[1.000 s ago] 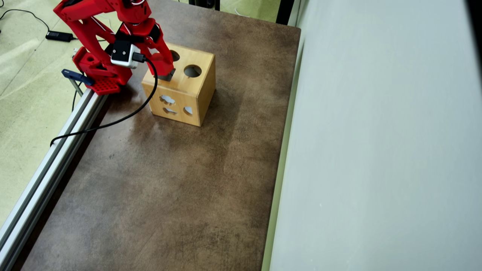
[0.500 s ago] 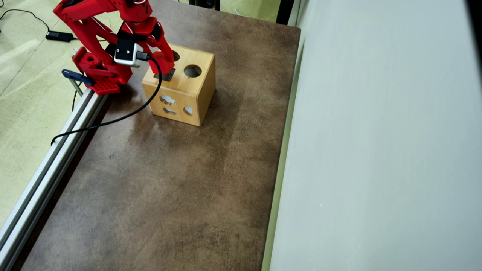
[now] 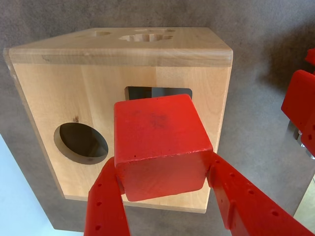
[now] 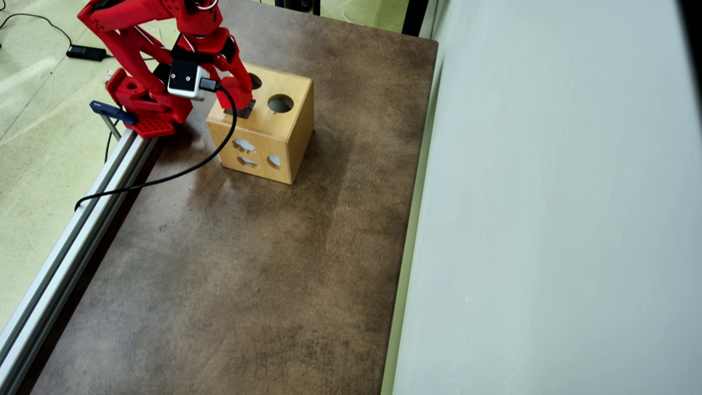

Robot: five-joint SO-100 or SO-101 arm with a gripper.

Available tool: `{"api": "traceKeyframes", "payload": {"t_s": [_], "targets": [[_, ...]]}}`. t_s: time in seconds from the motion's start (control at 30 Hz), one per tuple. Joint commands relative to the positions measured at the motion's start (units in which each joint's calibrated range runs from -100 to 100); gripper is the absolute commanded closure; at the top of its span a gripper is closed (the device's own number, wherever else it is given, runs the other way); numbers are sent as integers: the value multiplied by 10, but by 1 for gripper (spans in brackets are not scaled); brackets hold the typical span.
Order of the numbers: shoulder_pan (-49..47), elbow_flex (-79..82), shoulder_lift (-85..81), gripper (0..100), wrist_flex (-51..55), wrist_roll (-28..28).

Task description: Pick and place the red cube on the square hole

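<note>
In the wrist view my gripper (image 3: pixel 162 166) is shut on the red cube (image 3: pixel 157 142), one red finger (image 3: pixel 106 196) on each side of it. The cube hangs just above the top face of the light wooden box (image 3: pixel 49 93). The square hole (image 3: pixel 157 92) shows only as a dark strip behind the cube's far edge. A round hole (image 3: pixel 81 142) lies to the left of the cube. In the overhead view the gripper (image 4: pixel 238 97) is over the box (image 4: pixel 274 137), right at the dark square hole (image 4: pixel 239 111); there the cube cannot be told from the red fingers.
The box's side face (image 4: pixel 252 153) has heart-like and other shaped cutouts. The arm's red base (image 4: pixel 145 107) stands left of the box by an aluminium rail (image 4: pixel 82 219). A black cable (image 4: pixel 164 178) trails over the brown table (image 4: pixel 247 274). A pale wall (image 4: pixel 548 219) borders the right.
</note>
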Motion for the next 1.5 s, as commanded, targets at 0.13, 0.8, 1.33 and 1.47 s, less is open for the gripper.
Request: {"api": "traceKeyframes", "payload": {"t_s": [0.13, 0.8, 1.33, 1.47], "targets": [[-5, -1, -14, 95, 1, -2], [-25, -1, 13, 95, 1, -2], [-20, 1, 14, 95, 1, -2], [-20, 20, 14, 95, 0, -2]]}}
